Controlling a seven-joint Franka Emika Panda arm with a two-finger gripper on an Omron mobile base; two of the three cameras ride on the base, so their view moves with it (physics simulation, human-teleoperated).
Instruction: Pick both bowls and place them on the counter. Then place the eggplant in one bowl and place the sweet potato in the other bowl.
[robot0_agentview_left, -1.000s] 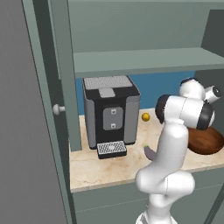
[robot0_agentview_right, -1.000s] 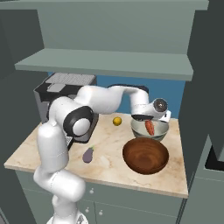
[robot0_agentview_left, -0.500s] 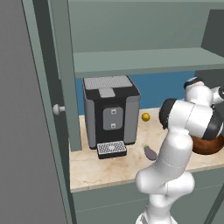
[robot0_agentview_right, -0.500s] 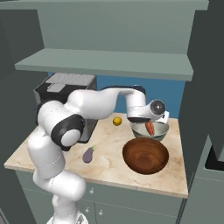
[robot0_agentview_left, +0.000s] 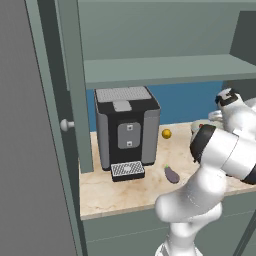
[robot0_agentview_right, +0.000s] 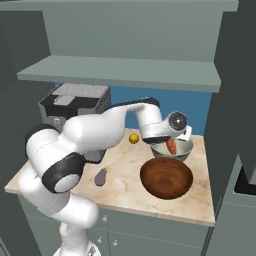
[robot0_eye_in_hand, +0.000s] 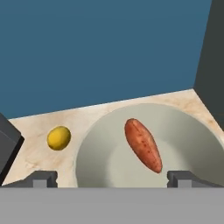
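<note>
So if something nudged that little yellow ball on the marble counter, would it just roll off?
Probably it would roll: the small yellow ball looks round and rests free on the flat beige counter. The blue back wall behind might stop it. It looks light.

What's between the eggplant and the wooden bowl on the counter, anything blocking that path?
Nothing visible. The eggplant lies on the bare counter, with open marble between it and the empty wooden bowl. The end effector is open over the grey bowl behind, which holds the sweet potato, off that line.
</note>
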